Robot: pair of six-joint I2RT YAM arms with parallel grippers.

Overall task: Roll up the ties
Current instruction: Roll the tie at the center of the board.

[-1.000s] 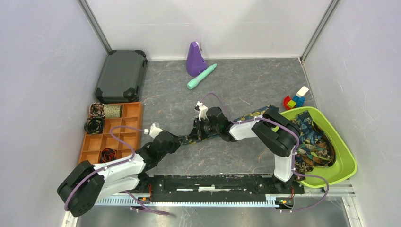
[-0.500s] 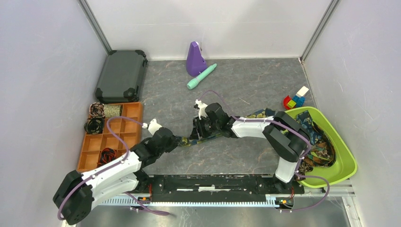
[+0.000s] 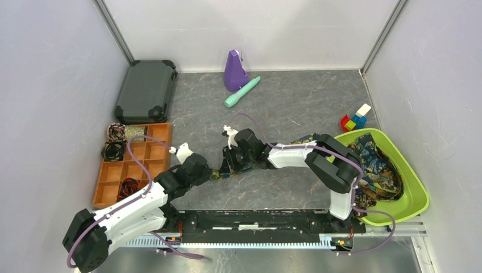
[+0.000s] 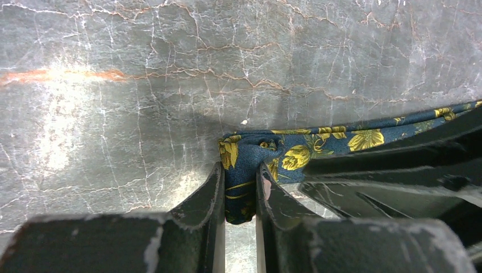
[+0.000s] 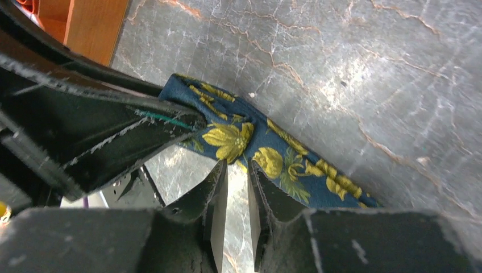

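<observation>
A navy tie with yellow flowers (image 3: 295, 142) lies stretched across the table from the green bin to the middle. My left gripper (image 3: 211, 172) is shut on its bunched left end, seen between the fingers in the left wrist view (image 4: 240, 170). My right gripper (image 3: 226, 165) sits right beside it, almost touching. Its fingers are nearly closed, with the tie's near edge (image 5: 295, 170) just beyond the tips (image 5: 239, 165). More ties (image 3: 375, 165) lie piled in the bin. Coiled ties (image 3: 113, 151) sit in the orange tray.
The orange compartment tray (image 3: 148, 153) is at the left, with a black case (image 3: 146, 91) behind it. A purple object (image 3: 234, 71) and a teal cylinder (image 3: 242, 92) stand at the back. Toy blocks (image 3: 355, 119) lie behind the green bin (image 3: 418, 196).
My right gripper has moved slightly left and is still next to my left gripper. The left gripper has stayed on the tie's end, shifting only slightly.
</observation>
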